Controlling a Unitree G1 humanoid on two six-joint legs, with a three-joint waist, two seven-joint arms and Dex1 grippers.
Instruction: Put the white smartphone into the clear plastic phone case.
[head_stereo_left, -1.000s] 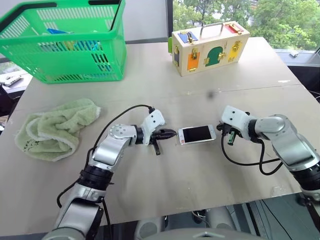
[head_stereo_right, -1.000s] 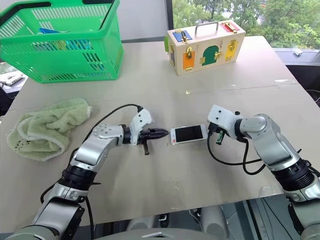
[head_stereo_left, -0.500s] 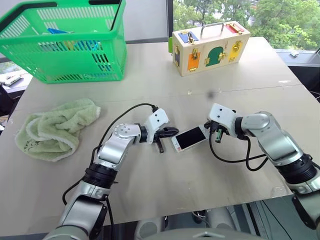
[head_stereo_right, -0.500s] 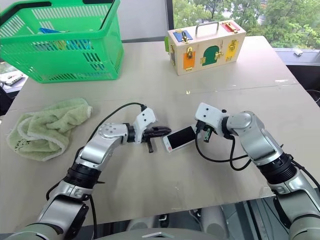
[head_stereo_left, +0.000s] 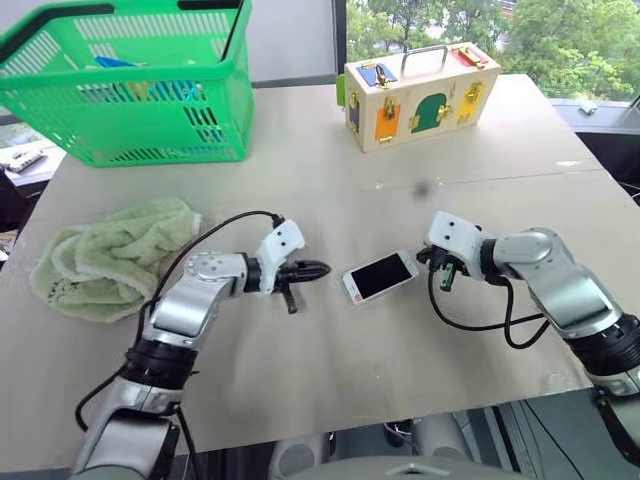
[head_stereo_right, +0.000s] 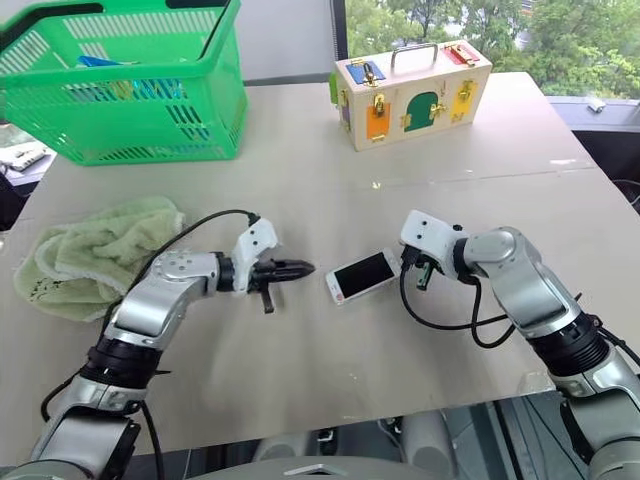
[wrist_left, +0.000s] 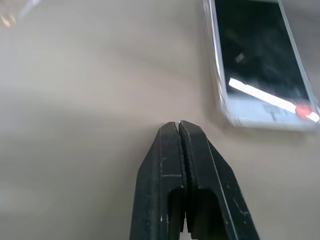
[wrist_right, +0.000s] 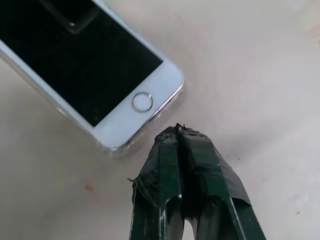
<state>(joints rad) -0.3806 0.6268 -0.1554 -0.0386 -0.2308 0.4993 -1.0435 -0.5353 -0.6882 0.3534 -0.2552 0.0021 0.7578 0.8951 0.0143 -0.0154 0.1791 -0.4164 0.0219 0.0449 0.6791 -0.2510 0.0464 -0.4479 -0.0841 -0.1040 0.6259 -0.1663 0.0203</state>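
Up close, the right wrist view catches a glinting clear plastic phone case (wrist_right: 107, 146) rimming the flat white smartphone (head_stereo_left: 380, 276) mid-table on the matte beige table (head_stereo_left: 400, 150), its home-button end just off the closed right gripper (wrist_right: 178, 127), the left gripper (wrist_left: 179, 123) closed too, empty.

beige table (head_stereo_left: 330, 170), leafy window (head_stereo_left: 560, 40)

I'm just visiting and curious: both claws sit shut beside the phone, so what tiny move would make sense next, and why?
Probably the right gripper should nudge the phone's home-button end to check its seating. A clear rim glints around that corner, so the phone seems to sit in the case, and the right tips are right at it. The left gripper, also shut, sits apart from the other end.
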